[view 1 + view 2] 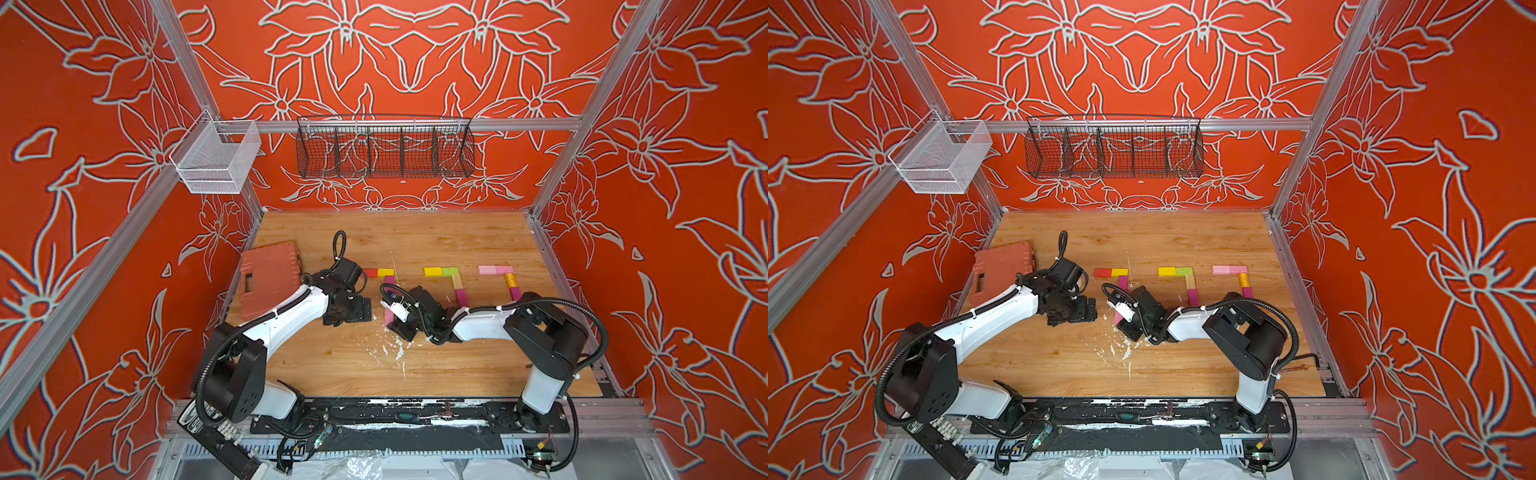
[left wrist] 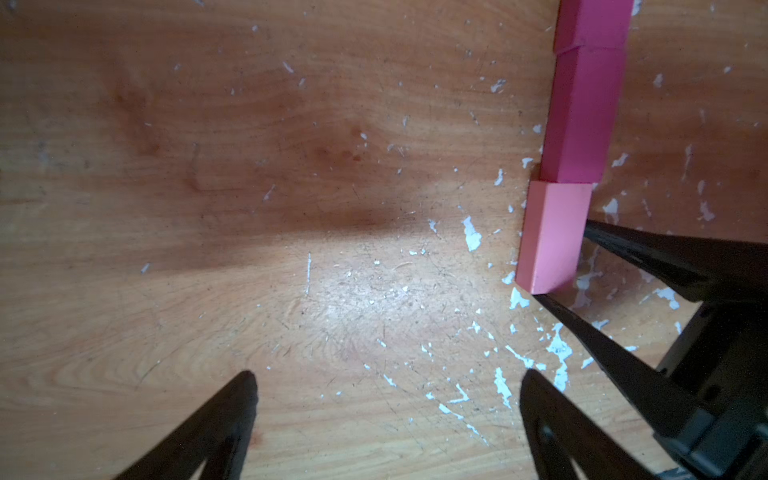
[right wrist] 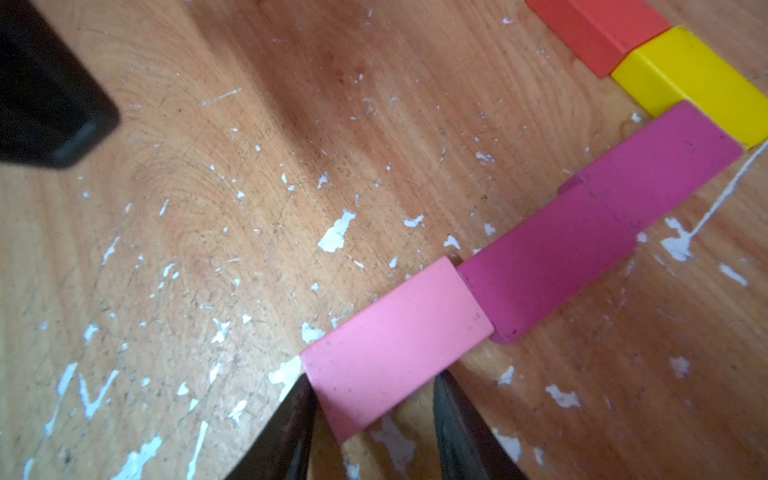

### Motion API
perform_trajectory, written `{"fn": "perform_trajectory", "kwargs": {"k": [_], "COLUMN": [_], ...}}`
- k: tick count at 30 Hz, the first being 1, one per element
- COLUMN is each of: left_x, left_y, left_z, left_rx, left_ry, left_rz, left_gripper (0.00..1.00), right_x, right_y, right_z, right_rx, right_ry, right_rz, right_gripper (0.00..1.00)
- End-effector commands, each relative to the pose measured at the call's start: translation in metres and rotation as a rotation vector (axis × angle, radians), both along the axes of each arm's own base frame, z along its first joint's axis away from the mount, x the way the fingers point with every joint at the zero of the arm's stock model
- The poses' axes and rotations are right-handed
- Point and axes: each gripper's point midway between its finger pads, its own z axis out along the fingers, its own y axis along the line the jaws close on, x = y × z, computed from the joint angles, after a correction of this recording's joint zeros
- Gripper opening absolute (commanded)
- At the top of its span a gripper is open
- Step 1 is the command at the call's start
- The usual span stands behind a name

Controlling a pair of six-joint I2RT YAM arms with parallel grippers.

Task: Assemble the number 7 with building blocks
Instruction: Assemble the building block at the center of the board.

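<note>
Three figures of building blocks lie in a row in both top views. The left number 7 [image 1: 380, 273] has a red block [image 3: 598, 29] and a yellow block [image 3: 690, 79] as its bar, with two magenta blocks [image 3: 548, 266] end to end as its stem. A light pink block [image 3: 395, 345] lies at the stem's lower end, touching the last magenta block. My right gripper [image 3: 372, 376] is open at the pink block's free corner, a finger at its end and one at its right side. My left gripper [image 2: 388, 374] hangs open over bare wood just left of the stem [image 2: 582, 116].
A middle figure [image 1: 451, 278] of yellow, green, wood and magenta and a right figure [image 1: 505, 276] of pink, orange and magenta lie beyond my right arm. A red-brown tool case [image 1: 270, 278] lies at the left edge. Wire baskets [image 1: 384, 147] hang on the back wall.
</note>
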Motion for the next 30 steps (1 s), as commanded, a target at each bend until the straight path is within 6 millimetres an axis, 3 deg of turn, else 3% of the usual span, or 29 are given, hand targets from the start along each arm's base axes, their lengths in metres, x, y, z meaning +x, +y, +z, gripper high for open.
{"fn": "perform_trajectory", "kwargs": {"k": [1,7,15,23,30], "left_x": [-0.001,-0.001,0.005,0.016,0.022], "left_y": [0.002,0.001,-0.003,-0.012,-0.024], "left_z": [-0.003,-0.004,-0.015,-0.035,-0.045], "left_rx": [0.005,0.001,0.008,0.009,0.028], "left_ry": [0.018,0.023,0.053,0.101,0.123], "left_rz": [0.003,0.002,-0.006,-0.002,-0.025], "left_gripper": [0.96,0.96,0.96,0.9,0.81], "right_x": [-0.012,-0.018,-0.026,-0.003,0.012], "right_y": [-0.035,-0.032,-0.037,-0.063,-0.073], "right_z": [-0.044,-0.038,-0.013,0.01,0.012], "right_rx": [-0.152,-0.124,-0.065,-0.034,-0.055], "right_ry": [0.111,0.121,0.118,0.141,0.174], "right_rz": [-0.052,-0.02,-0.016,-0.176,-0.246], "right_gripper": [0.49,0.53,0.63,0.58,0.53]}}
